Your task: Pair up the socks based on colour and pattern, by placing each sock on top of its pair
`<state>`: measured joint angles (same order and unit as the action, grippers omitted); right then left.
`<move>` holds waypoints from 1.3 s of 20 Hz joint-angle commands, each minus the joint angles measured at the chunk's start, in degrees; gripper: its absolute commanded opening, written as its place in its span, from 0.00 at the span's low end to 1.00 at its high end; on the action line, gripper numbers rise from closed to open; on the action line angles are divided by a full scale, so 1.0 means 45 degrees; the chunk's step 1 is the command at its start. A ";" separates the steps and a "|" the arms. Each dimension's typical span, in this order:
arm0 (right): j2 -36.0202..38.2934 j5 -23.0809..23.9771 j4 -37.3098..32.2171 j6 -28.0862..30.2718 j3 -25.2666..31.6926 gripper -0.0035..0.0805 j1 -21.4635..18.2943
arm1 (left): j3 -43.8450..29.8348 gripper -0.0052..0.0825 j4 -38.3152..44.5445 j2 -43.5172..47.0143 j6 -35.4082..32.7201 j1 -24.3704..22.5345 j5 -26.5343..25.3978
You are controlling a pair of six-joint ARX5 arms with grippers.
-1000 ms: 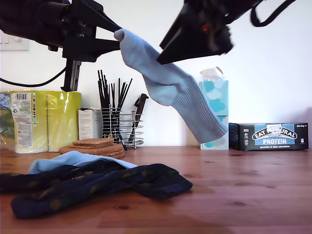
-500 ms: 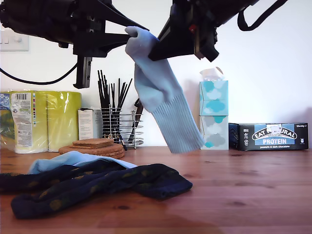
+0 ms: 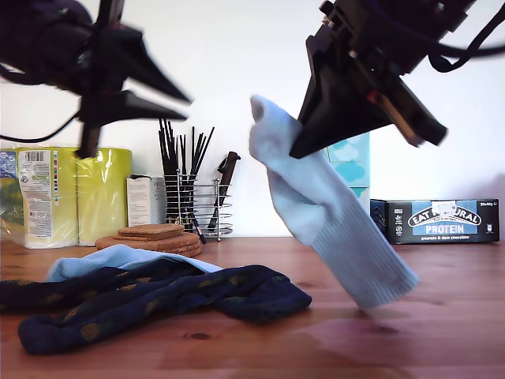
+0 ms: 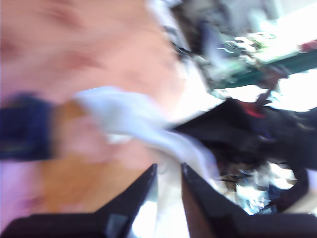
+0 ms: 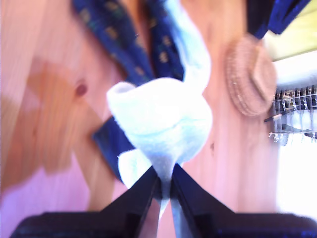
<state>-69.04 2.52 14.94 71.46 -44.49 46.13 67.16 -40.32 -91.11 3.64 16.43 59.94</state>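
My second claw (image 5: 162, 184) pinches a plain light blue sock (image 3: 331, 217) by its toe end, jaws closed on the fabric. The sock hangs slantwise in the air toward the exterior view's right, its ribbed cuff low, just above the wooden bench (image 3: 442, 316). My first claw (image 4: 168, 174) is blurred, jaws narrowly parted, holding nothing. On the bench at the exterior view's left lie two dark navy socks (image 3: 158, 304) with dull yellow-olive dots, draped over another light blue sock (image 3: 110, 258)

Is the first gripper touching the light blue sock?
Apart. The exterior view shows clear wall between my first gripper and the light blue sock.
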 commanded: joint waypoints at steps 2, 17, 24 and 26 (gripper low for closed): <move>-0.0189 -0.0097 0.0384 0.2074 0.0126 0.03 -0.0461 | -0.0010 0.14 -0.0325 0.0058 -0.0651 0.0117 -0.0743; 0.0510 0.0510 0.4862 -0.3439 -0.0816 0.12 -0.0248 | -0.0010 0.14 -0.0136 0.0058 -0.0918 0.0078 -0.0923; 0.1307 0.0797 0.4784 -1.5956 -0.1496 0.03 -0.0845 | -0.0015 0.03 -0.0107 0.0117 -0.5255 -0.0015 -0.3497; 0.2079 0.1321 0.4163 -1.6893 -0.1190 0.03 -0.1141 | -0.0044 0.03 0.0665 0.0447 -0.5236 -0.0335 -0.4420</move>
<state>-60.69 7.79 34.68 -3.11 -51.00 41.32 67.22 -38.48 -90.89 -19.35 15.84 41.06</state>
